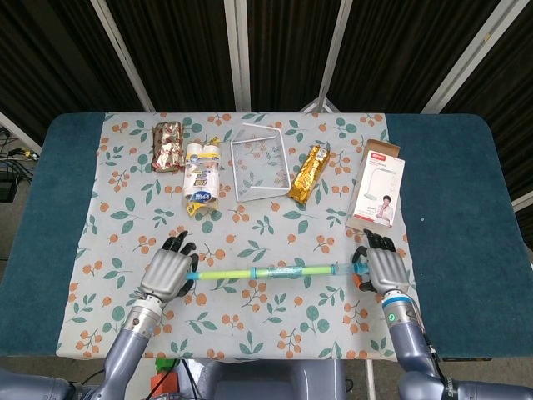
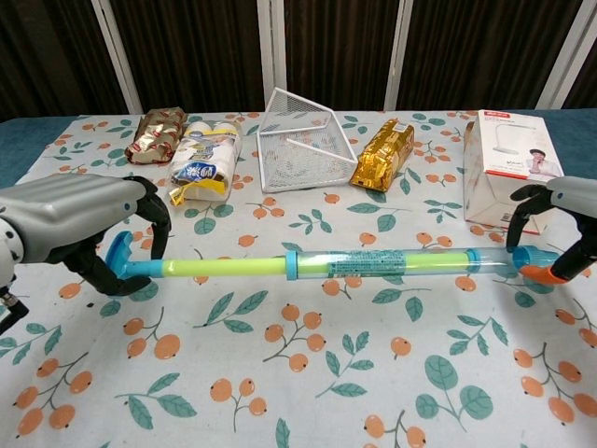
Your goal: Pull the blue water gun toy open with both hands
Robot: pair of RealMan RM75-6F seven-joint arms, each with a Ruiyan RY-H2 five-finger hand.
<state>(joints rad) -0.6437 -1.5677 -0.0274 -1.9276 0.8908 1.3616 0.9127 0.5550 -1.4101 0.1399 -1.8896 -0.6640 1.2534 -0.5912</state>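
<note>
Presently, one blue water gun toy (image 2: 373, 263), lying level and crosswise above the floral-cloth desk (image 2: 308, 373), spanned between the two hands. Left hand (image 2: 84, 224): fingers (image 2: 154, 210) curled around the blue ring handle at the end of the yellow-green plunger rod, holding it. Right hand (image 2: 564, 219): fingers (image 2: 522, 201) hooked over the clear barrel's far end, at the blue end cap, holding it. The rod shows bare from the left fingers to the blue collar at the barrel mouth. Beyond the fingers, along the far side of the desk: a brown-gold foil snack pack (image 1: 168, 144) and a white labelled bag roll (image 1: 201, 173) ahead of the left fingers; a white wire mesh basket (image 1: 258, 160), tipped on its side, between the two hands' lines; a gold foil packet (image 1: 307, 173) beside it; a white desk-lamp box (image 1: 376, 195) ahead of the right fingers, near them but apart.
</note>
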